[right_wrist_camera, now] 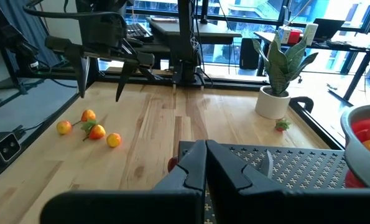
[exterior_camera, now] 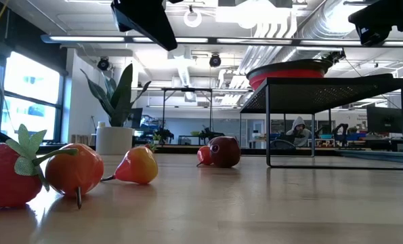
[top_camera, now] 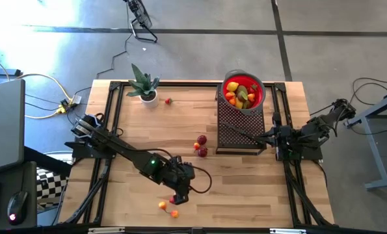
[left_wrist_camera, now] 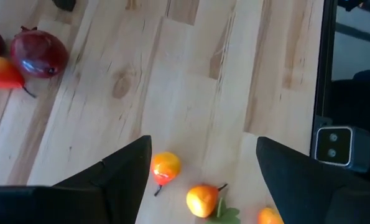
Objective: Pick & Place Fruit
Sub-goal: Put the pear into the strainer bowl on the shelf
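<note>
Far from the red bowl (top_camera: 244, 91), the left hand (top_camera: 178, 195) hangs wide open and empty over loose fruit (top_camera: 168, 208) near the table (top_camera: 245, 188) edge, where a clumsy descent could roll pieces off; the right hand (top_camera: 271, 137) waits shut beside the bowl's rack (top_camera: 240, 127).

Grey floor (top_camera: 200, 52), tall windows (exterior_camera: 25, 95), exposed ceiling ducts (exterior_camera: 309, 20)

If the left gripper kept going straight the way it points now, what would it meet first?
Probably the small orange-yellow fruit lying on the table between its open fingers, near the table's front edge. The left gripper hangs above that cluster pointing down; depth is unclear, so it may land on bare wood beside the fruit.
</note>
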`<state>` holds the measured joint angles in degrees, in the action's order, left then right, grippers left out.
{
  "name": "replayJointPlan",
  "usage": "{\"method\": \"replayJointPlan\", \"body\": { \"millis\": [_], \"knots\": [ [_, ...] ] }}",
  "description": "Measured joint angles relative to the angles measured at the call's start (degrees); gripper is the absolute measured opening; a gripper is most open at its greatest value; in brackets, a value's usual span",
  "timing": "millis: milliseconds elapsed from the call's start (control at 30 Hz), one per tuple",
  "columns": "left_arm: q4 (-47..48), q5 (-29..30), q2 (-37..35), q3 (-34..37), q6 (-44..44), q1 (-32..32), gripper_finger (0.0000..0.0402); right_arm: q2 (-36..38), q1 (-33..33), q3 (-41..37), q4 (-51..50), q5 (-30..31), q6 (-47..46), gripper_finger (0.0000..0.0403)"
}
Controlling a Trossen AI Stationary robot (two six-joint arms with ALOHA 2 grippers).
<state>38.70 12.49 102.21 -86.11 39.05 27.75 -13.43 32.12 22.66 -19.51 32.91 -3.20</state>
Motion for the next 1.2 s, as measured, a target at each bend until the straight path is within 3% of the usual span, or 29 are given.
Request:
{"method": "replayJointPlan", "body": {
  "millis": [333, 700, 1200],
  "knots": [
    [0.79, -0.37, 1.71, 0.00, -2.97, 0.00, 0.0285, 0.00, 0.01, -0.01, 0.01, 0.00, 0.00, 0.0003],
    [1.33, -5.64, 7.87, -0.02, -2.80, 0.00, 0.0285, 0.00, 0.02, -0.01, 0.13, 0.00, 0.00, 0.0003],
    [1.78, -4.76, 14.44, -0.02, 0.38, 0.00, 0.0285, 0.00, 0.01, 0.00, 0.38, 0.00, -0.02, 0.0002]
  ]
}}
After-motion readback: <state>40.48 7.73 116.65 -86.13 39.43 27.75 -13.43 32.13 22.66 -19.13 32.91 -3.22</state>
